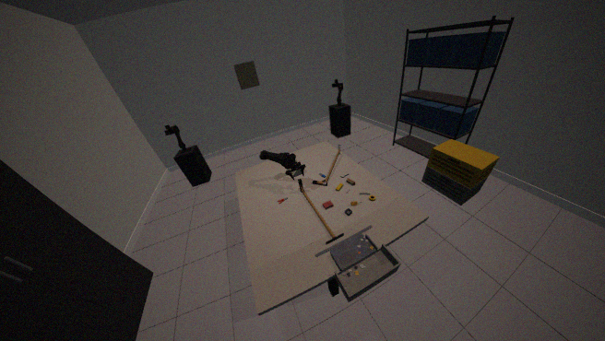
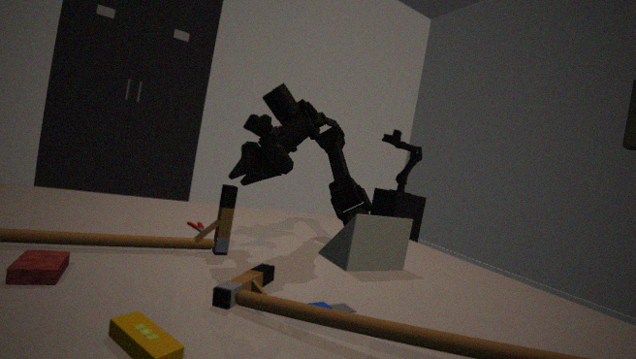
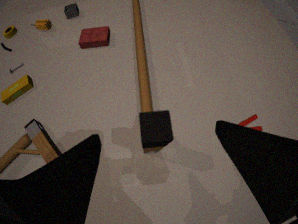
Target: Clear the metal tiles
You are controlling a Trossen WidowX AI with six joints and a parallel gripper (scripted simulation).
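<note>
Hovering: the tool [image 1: 295,173] [image 2: 236,180] [image 3: 160,133], fingers apart — nothing between them — above the scraper's upright grip
Long scraper [image 1: 317,213] [image 2: 111,239] [image 3: 142,65]: lying along the table [image 1: 272,258] [image 2: 160,211] [image 3: 195,85], its dark crosswise blade [image 1: 335,239] near the bench plate [image 1: 347,252]
Metal tiles: some small pieces on the plate, others in the catch box [image 1: 369,277]
Second long-handled tool [image 1: 333,167] [image 2: 368,326] [image 3: 160,133]: on the table, its grip lying over sideways
Red block [image 1: 327,205] [image 2: 39,267] [image 3: 94,37]: beside the scraper's handle, apart

The long scraper's handle [image 1: 318,213] [image 2: 107,239] [image 3: 142,60] looks like smooth wood, the bench plate [image 1: 349,251] like dull metal
</note>
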